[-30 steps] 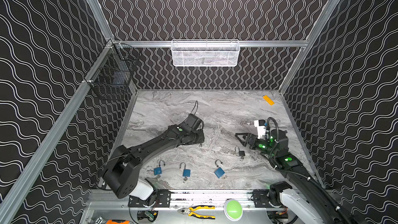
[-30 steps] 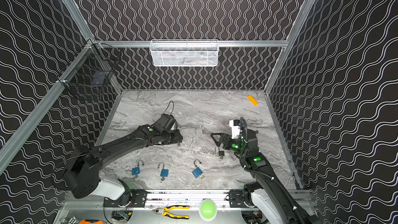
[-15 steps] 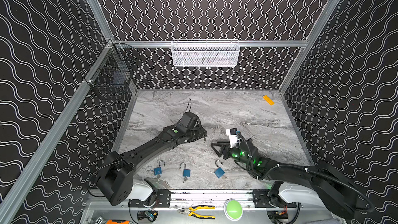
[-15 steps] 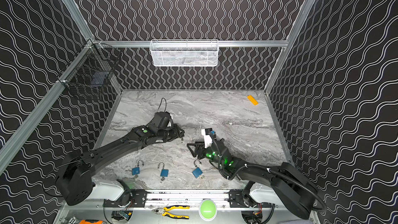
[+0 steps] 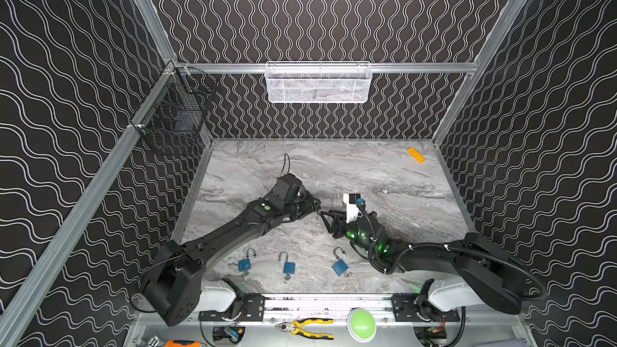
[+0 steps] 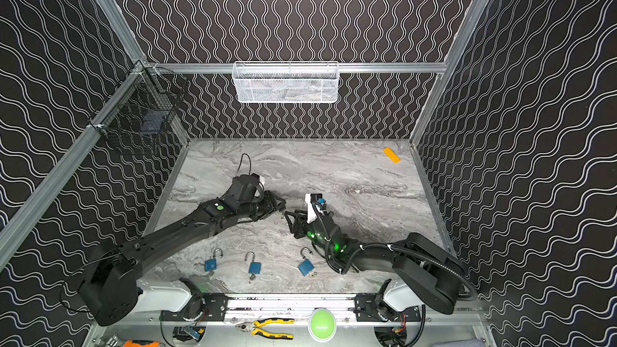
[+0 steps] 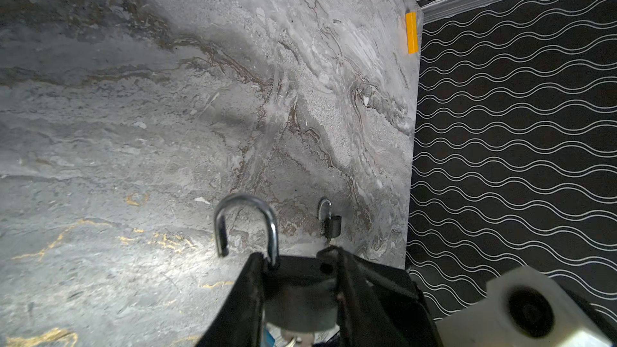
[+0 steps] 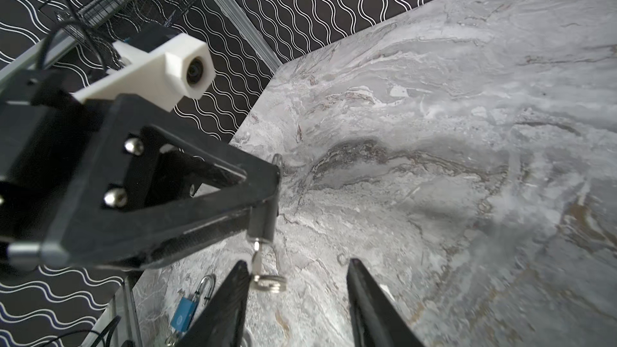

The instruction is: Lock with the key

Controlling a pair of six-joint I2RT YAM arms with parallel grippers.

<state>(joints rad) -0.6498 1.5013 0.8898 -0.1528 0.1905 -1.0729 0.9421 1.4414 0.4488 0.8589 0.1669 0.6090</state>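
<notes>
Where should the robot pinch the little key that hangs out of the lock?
Pinch the head of the key, just above its ring. The key sticks straight out of the padlock body, at the end opposite the shackle, so the right gripper should come in end-on from that side, jaws closing across the head; that should let it twist.

Three blue padlocks (image 5: 244, 264) (image 5: 288, 267) (image 5: 340, 267), plus one grey padlock (image 7: 272, 228) with an open shackle and one small dark padlock (image 7: 330, 223), so five all told. One white mesh basket (image 5: 318, 83) and one black wire basket (image 5: 173, 121), two total. One orange block (image 5: 416, 155), one pair of pliers (image 5: 309, 327), one green button (image 5: 361, 323), two robot arms (image 5: 233, 232) (image 5: 434, 257).
</notes>
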